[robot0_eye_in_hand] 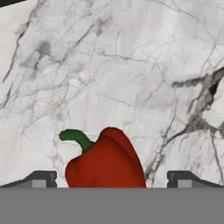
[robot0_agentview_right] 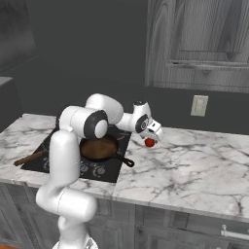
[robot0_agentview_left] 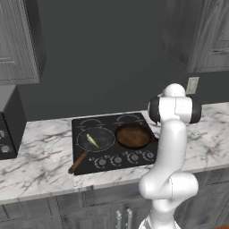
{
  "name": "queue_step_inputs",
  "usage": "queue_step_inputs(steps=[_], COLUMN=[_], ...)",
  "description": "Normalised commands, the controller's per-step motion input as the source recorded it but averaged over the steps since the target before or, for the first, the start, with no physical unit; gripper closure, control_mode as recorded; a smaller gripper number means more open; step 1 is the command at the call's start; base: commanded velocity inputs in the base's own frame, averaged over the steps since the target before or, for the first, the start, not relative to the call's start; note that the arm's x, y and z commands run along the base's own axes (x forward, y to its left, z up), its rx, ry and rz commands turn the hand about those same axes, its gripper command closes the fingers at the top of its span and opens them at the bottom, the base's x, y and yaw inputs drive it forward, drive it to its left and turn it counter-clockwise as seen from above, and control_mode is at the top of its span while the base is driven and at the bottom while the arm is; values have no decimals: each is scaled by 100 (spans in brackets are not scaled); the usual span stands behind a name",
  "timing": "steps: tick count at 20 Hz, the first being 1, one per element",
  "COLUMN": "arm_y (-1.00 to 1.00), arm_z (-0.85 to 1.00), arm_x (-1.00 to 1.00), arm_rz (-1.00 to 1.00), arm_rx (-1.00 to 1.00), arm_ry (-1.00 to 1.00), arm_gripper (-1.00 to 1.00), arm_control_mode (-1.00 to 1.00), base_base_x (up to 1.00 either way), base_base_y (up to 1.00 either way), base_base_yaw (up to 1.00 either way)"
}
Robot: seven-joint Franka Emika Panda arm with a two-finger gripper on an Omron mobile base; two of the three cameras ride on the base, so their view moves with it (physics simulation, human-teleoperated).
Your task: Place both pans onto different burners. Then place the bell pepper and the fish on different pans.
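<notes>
Claw spread wide over the pepper on the counter.

The claw (robot0_eye_in_hand: pixel 112 179) hangs with its tips apart on either side of the pepper (robot0_eye_in_hand: pixel 107 159), which lies on the marble counter (robot0_agentview_right: pixel 194 160) just off the cooktop's (robot0_agentview_left: pixel 112 143) right edge, nothing pinched. On the cooktop, the brown pan (robot0_agentview_left: pixel 133 136) sits on the front right burner; the black pan (robot0_agentview_left: pixel 95 139) on the front left burner carries the fish (robot0_agentview_left: pixel 92 142), its wooden handle reaching toward the counter's front edge.
</notes>
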Motion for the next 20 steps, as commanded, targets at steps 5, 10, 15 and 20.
queue_step_inputs(steps=[5, 10, 15, 20], arm_y=[0, 0, 0, 0], arm_z=[-5, -20, -23, -12], arm_x=[0, 0, 0, 0], arm_rz=[0, 0, 0, 0], arm_rx=[0, 0, 0, 0], arm_ry=[0, 0, 0, 0], arm_gripper=[-100, -100, -100, 100], arm_control_mode=[-100, -100, -100, -100], base_base_x=[0, 0, 0, 0], base_base_y=[0, 0, 0, 0], base_base_yaw=[0, 0, 0, 0])
